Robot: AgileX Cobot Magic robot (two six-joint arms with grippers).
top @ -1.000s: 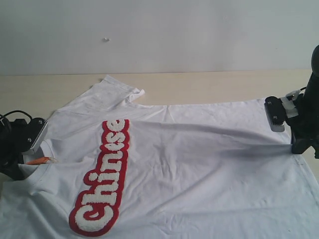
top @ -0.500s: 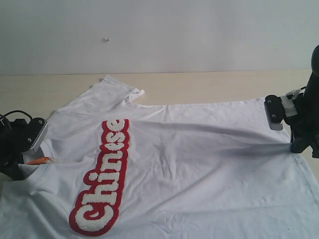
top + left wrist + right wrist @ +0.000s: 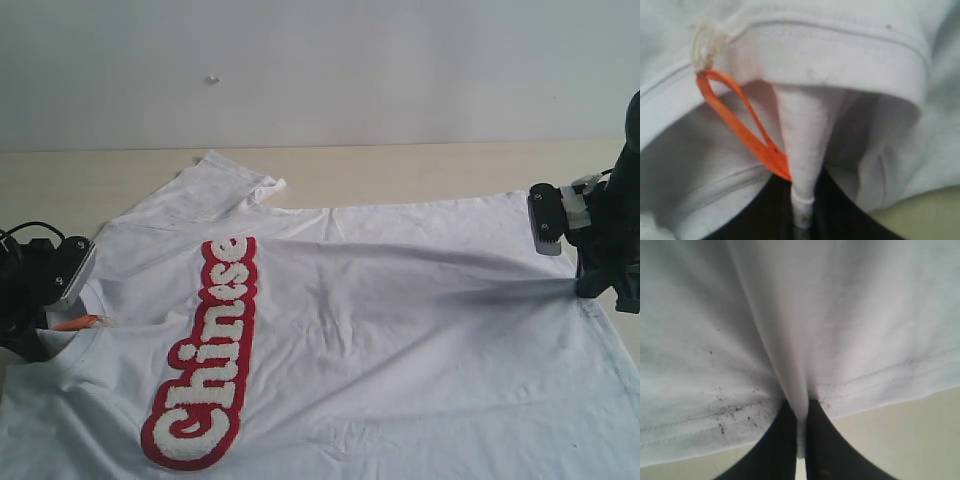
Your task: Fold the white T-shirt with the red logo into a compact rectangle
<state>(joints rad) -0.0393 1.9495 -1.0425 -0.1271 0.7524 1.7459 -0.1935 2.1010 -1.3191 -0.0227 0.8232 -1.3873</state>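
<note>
You have the white T-shirt spread face up across the worktop, with the red logo running along the chest toward the left side. Your left end effector is pinching a fold of cloth at the neckband, just beside the orange tag. Your right end effector is pinching the hem, and a taut ridge of cloth runs from it into the shirt.

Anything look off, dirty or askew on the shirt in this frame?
Yes. Dark specks dot the hem of the white T-shirt beside the right gripper, like dirt. The far sleeve lies rumpled with its edge curled, and the orange tag sticks out of the collar by the left gripper.
</note>
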